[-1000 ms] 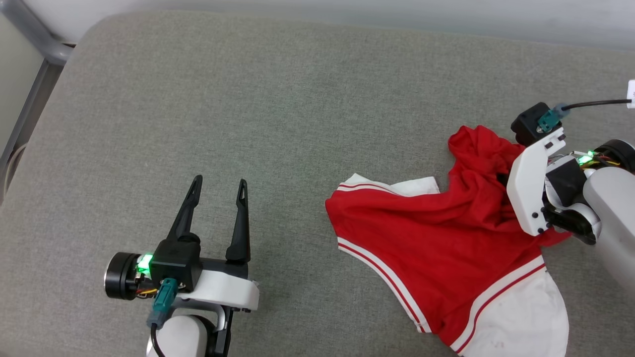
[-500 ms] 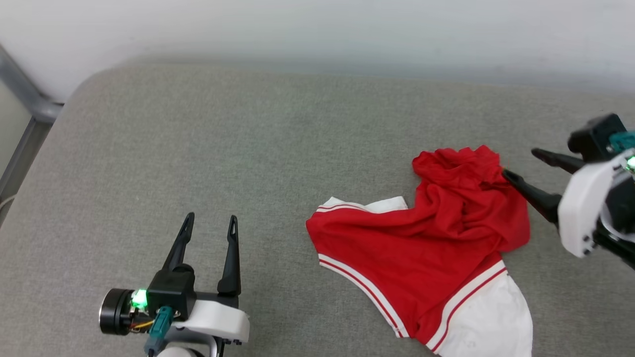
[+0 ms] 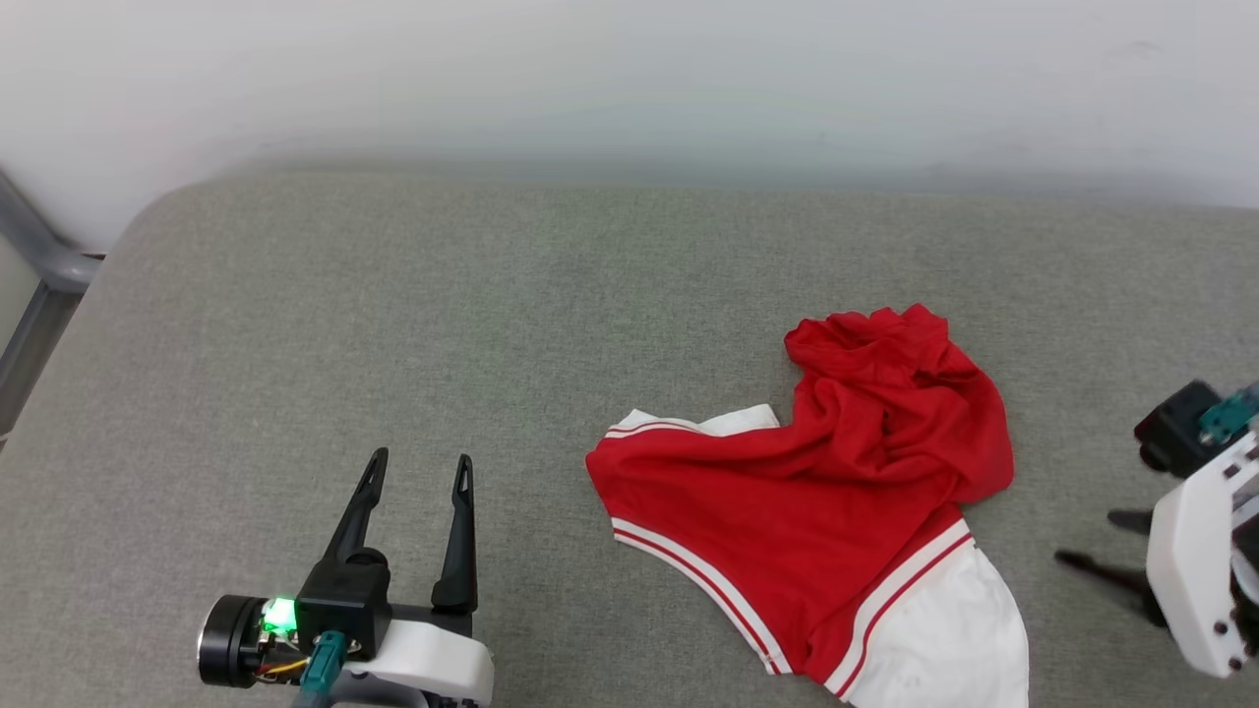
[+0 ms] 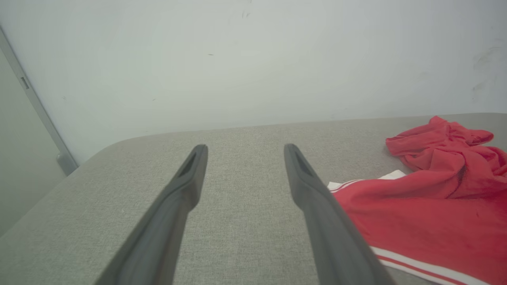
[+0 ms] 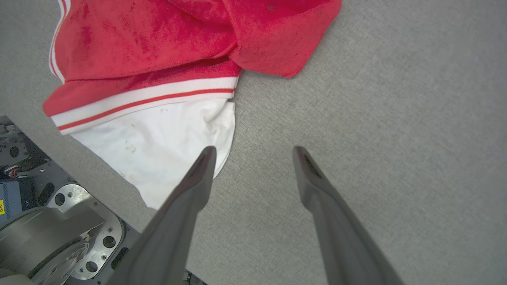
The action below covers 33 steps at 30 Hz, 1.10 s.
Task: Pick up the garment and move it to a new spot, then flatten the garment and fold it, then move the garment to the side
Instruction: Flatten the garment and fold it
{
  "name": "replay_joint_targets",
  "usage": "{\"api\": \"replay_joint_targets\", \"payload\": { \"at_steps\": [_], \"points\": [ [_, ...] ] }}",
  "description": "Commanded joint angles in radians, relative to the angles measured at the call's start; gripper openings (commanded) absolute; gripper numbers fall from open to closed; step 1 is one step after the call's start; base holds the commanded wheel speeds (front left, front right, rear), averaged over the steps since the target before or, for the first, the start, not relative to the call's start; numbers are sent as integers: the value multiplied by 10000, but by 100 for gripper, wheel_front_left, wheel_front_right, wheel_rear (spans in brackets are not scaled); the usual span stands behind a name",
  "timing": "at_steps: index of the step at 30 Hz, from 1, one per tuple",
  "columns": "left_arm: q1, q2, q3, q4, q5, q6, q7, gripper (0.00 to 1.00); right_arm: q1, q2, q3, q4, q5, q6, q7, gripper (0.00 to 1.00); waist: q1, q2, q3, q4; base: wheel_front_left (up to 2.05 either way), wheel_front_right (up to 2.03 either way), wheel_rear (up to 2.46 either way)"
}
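The red jersey [image 3: 816, 492] was seen lying loose and rumpled on the right part of the grey padded surface [image 3: 393, 295], one white sleeve [image 5: 158, 150] spread toward the near edge and nothing clamped on it. The left gripper [image 3: 421, 457] was held with its fingers apart, well off to the jersey's left, and the right gripper [image 3: 1086, 537] was likewise spread wide and empty near that sleeve. The placing could be judged done, while flattening, folding and the move aside were all left to be tackled.
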Motion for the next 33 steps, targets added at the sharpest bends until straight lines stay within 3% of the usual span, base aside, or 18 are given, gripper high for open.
{"api": "replay_joint_targets", "payload": {
  "at_steps": [1,10,20,22,23,33],
  "points": [
    [-97,31,-36,-57,54,-52,-25,100,376,204,-149,-66,-110,-11,336,100,1,-1,98,78,0,0,0],
    [-457,-11,-175,-32,10,-84,-25,100,1166,1403,-810,613,-762,-11,1189,100,1,-1,668,440,0,0,0],
    [-649,-24,-130,33,-34,-36,-25,100,1846,2403,-158,2003,-1393,-8,814,100,1,-1,988,621,0,0,0],
    [-572,-1,-69,57,-37,-8,-25,100,1745,2434,-156,1917,-1267,-8,521,16,1,-1,921,542,0,0,0],
    [-542,4,-46,73,-36,-6,-25,100,1638,2371,-148,1849,-1243,-6,379,0,1,-1,873,493,0,0,0],
    [-392,-2,-47,170,-39,-44,-25,100,1416,958,-1334,2274,-859,-11,-260,0,1,-1,377,296,0,0,0]
  ]
}}
